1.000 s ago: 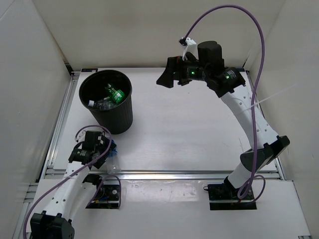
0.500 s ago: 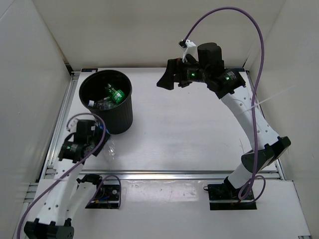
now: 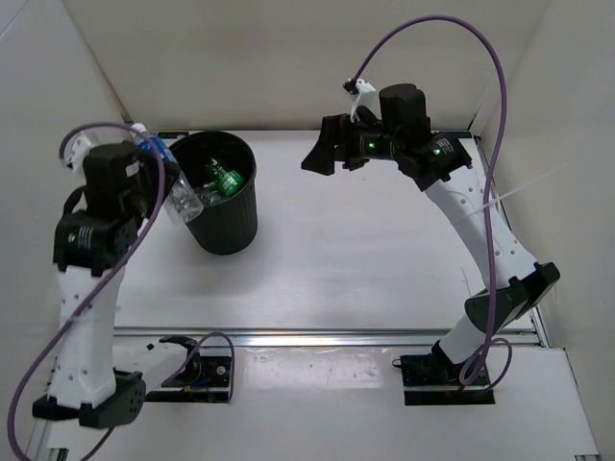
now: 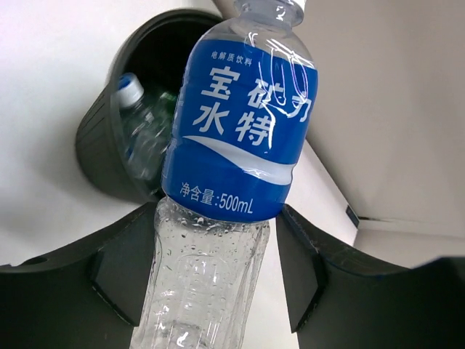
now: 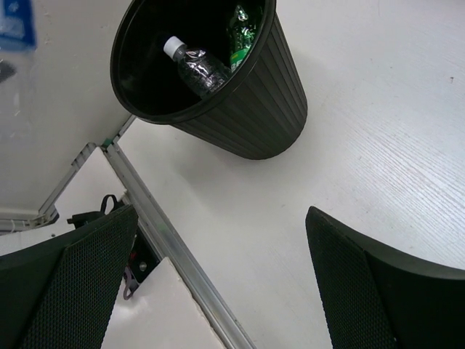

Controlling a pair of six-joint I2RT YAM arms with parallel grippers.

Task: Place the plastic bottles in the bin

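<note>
Left gripper [image 4: 214, 243] clamps the bottle [image 4: 240, 138] high at the bin [image 3: 227, 233] rim for release (other bottles [image 5: 197, 70] already inside); right gripper [image 5: 218, 291] hangs wide open.

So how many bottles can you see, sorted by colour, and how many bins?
blue-label bottle: 1, held in the left gripper
green bottle: 1, inside the bin
clear bottle: 1 visible, also inside; others may be hidden
bin: 1
Total: 4

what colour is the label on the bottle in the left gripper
Blue label with white lettering, best seen in left wrist view.
</note>
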